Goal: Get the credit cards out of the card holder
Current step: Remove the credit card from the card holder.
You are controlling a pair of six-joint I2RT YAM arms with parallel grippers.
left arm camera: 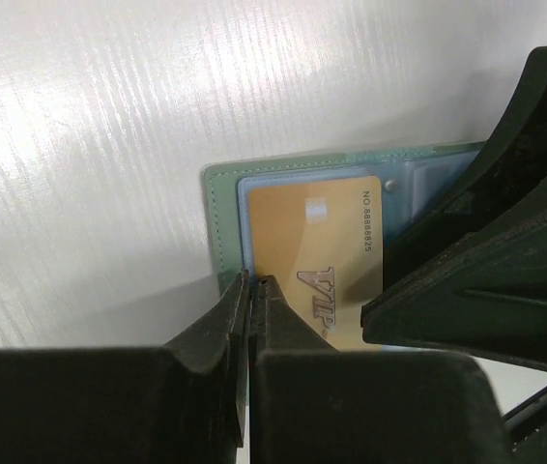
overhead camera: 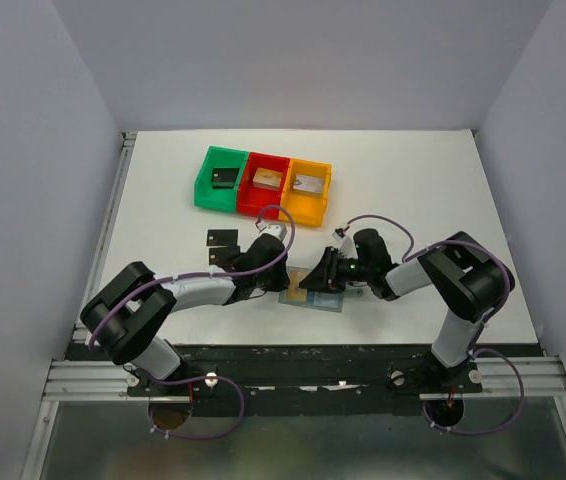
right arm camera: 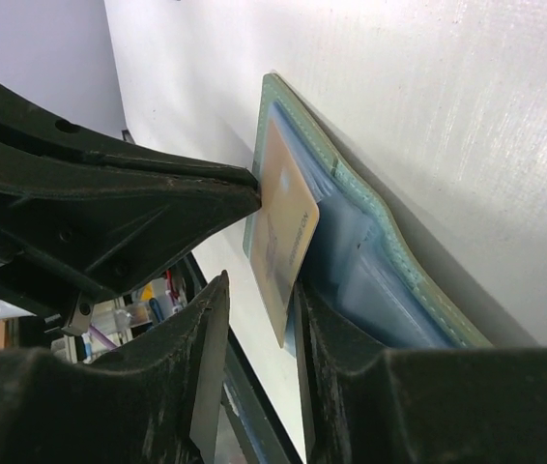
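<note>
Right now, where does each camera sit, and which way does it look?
Top external: above and behind the arms, looking down at the table; both arms show.
Left wrist: faces the gold card in the card holder; left gripper shows.
Right wrist: sees that card edge-on; right gripper shows.
Both wrist views share card and holder.

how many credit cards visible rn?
3. Two thin black rectangular cards lie on the white table, far one, near one; a gold-tan VIP card is at the inner pocket of the grey-green folding card holder. Others may hide in its pockets.
</note>
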